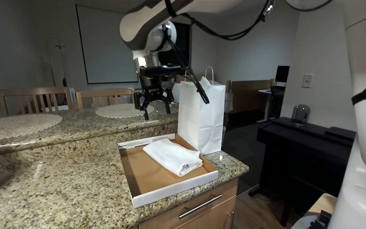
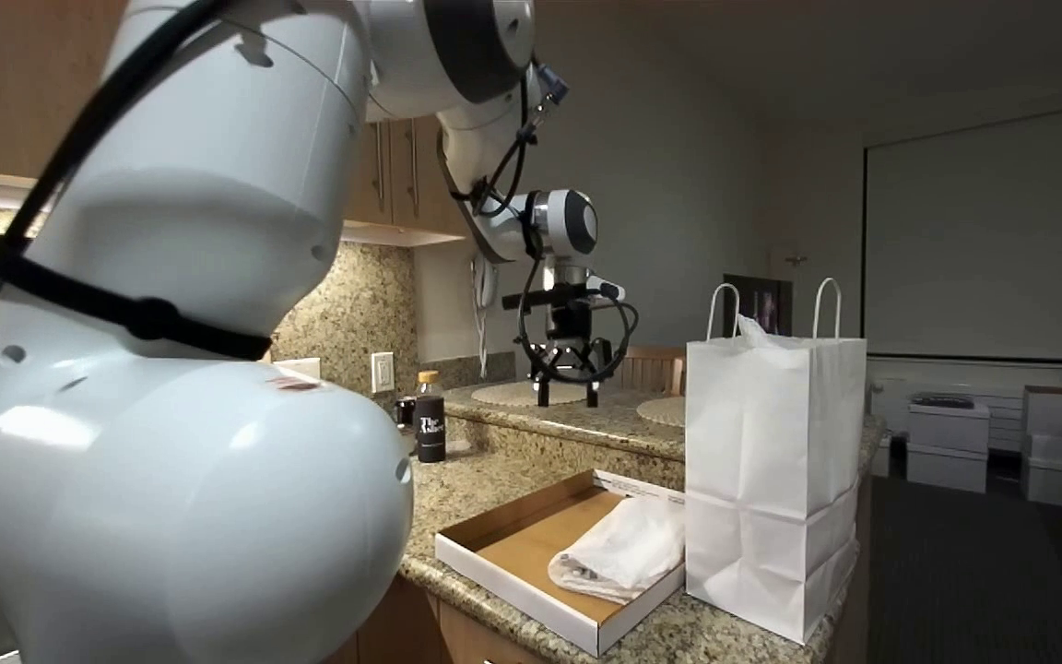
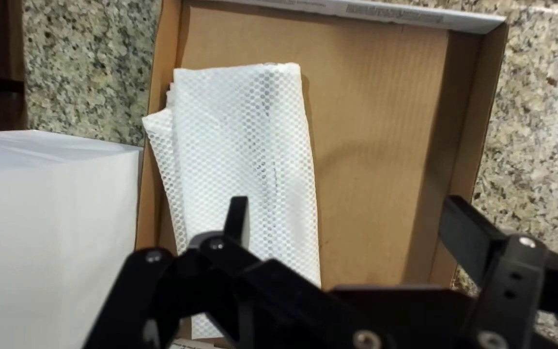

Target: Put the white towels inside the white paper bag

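1. Granite countertop [image 1: 59,190], glossy and speckled tan and black, spreads across the lower left of an exterior view.
2. Cardboard tray [image 1: 140,173], shallow and rectangular, sits on it at lower center: brown floor, white outer walls, small print along one side.
3. White towels [image 3: 250,169] lie in the tray, folded into a rumpled, roughly rectangular stack; left of center in the wrist view their honeycomb mesh shows, with an under-layer jutting out at the left. How many pieces there are, I cannot tell.
4. White paper bag [image 2: 761,443] stands upright on the countertop just beside the tray, right of center in an exterior view: tall, boxy, creased across its sides, two loop handles on top. A crumpled white piece [image 2: 760,334] pokes up at its mouth, cloth or paper I cannot tell; the rest inside is hidden.
5. Black gripper [image 1: 157,114] hangs just left of center in an exterior view, higher than the tray, its fingers spread wide apart.
6. Round woven placemats [image 1: 122,110] lie flat on the raised granite ledge [image 1: 78,120], left side of the frame.
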